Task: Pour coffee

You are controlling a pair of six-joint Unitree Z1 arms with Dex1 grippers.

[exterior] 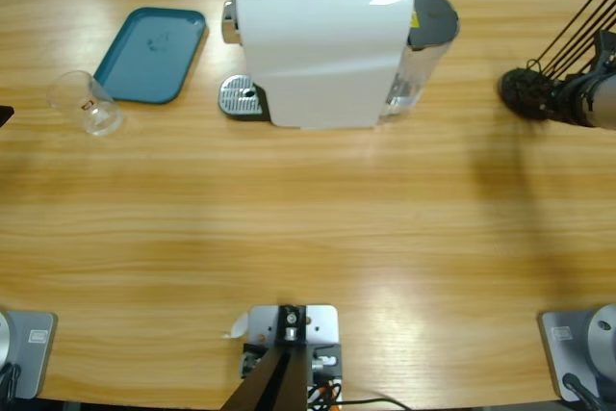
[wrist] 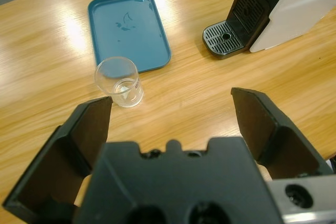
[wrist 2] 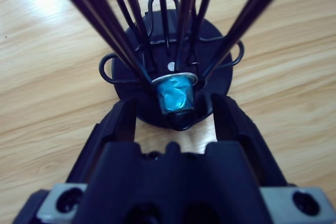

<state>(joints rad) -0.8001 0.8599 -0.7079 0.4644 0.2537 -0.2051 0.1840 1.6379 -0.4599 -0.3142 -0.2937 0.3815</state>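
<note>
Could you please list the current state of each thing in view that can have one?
Glass tumbler: upright on the table, empty, beside the tray.
Teal tray: flat, nothing on it.
Coffee machine: drip grate bare, no cup under the spout.
Blue capsule: sitting in the black wire rack.
Left gripper: open, holding nothing.
Right gripper: open, fingers either side of the capsule.

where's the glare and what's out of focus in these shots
Left wrist view: bright glare patches on the wooden table beside the teal tray; the left gripper is soft. Right wrist view: the black wire rack blurs toward the top, the blue capsule is fairly sharp. High view: soft sheen on the wood, a shadow beside the coffee machine.
</note>
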